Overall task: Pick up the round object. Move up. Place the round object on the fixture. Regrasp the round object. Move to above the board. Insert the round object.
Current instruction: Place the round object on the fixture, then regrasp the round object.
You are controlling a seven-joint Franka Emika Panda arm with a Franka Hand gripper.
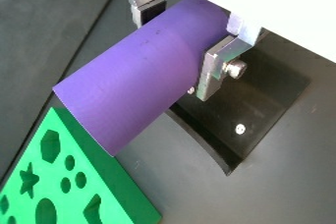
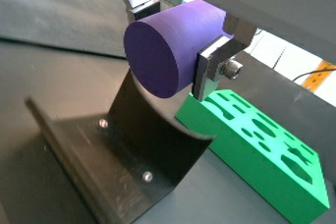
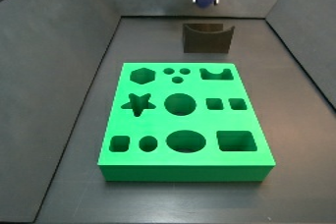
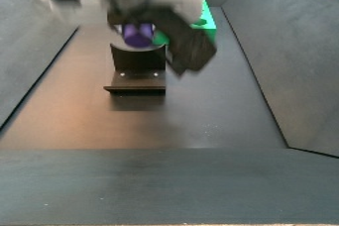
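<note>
Purple matte cylinder, the round object (image 1: 144, 76): held tilted between the jaws of the gripper (image 2: 178, 31), whose silver plates are pinching its curved sides; in both wrist views one flat end is sticking well out past the fingers (image 1: 221, 63). It is hanging above the fixture (image 2: 125, 154), apart from it and not yet seated, as far as a side view shows (image 4: 138, 34).

Fixture: dark bracket on a base plate, standing near the far end of the floor in a side view (image 3: 205, 37), beyond the far edge of the board (image 3: 184, 120).

Board: bright green slab with star, round, hexagon, square and oval holes, sitting on the middle of the floor, all holes empty.

Risks, as judged: the peg is being held off-centre along its length, so it may be tipping or sliding in the pads when it meets the notch; a descent slightly off the notch line would be landing it on a shoulder of the fixture, letting it roll off onto the floor on release.

Surface and room: dark, matte, bare floor enclosed by sloping dark walls; nothing loose is lying near the fixture; clearance around the board is looking ample
</note>
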